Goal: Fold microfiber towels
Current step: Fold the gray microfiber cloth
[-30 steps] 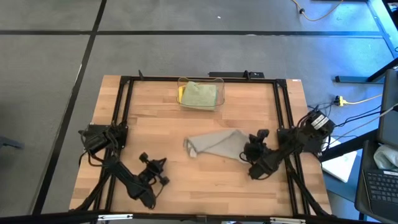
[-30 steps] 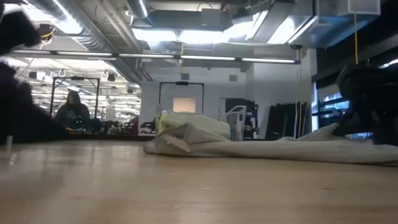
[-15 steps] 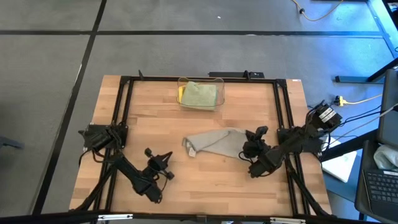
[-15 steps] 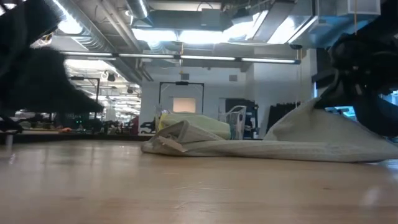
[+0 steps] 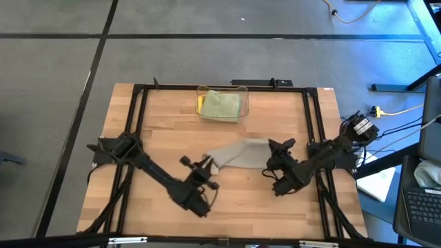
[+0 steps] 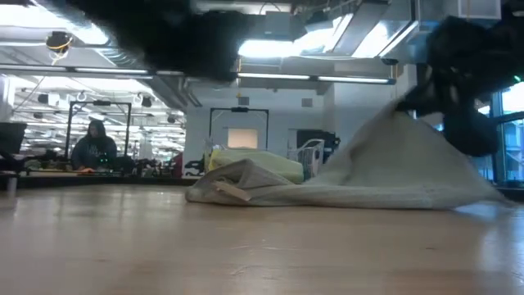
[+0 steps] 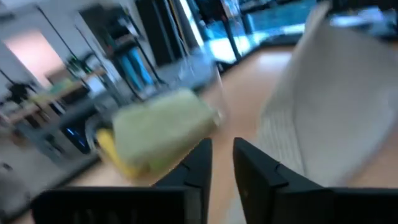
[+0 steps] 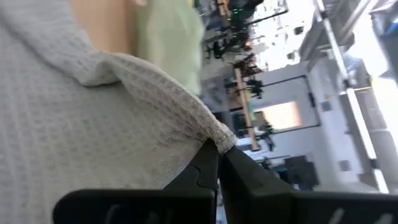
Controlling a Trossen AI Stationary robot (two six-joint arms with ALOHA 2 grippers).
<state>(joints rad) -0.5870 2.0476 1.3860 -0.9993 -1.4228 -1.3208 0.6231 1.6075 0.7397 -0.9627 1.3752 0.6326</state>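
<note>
bench: bare wood carries the work; the clear bin stands at its far edge, well beyond both sets of fingers, so the middle stays free for folding.

grey towel: lies mid-bench between the two arms. One end is hoisted off the wood, likely to be carried over the rest as a fold; the other end trails flat with a small curled corner nearest the left arm.

grey towel, axis: its long run goes across the bench from arm to arm. In the low view the cloth climbs from the flat bunched end to a peak at the right fingers.

folded towels: a sage green one on top and a yellow one showing beneath, stacked in the bin, judged finished and parked away.

right gripper: holds the raised end; its fingers are pressed together, pinching the towel's hem between them.

left gripper: just beside the towel's low corner, nothing held; its fingers stand slightly apart with a narrow gap, pointing toward the cloth, probably to take that corner.
</note>
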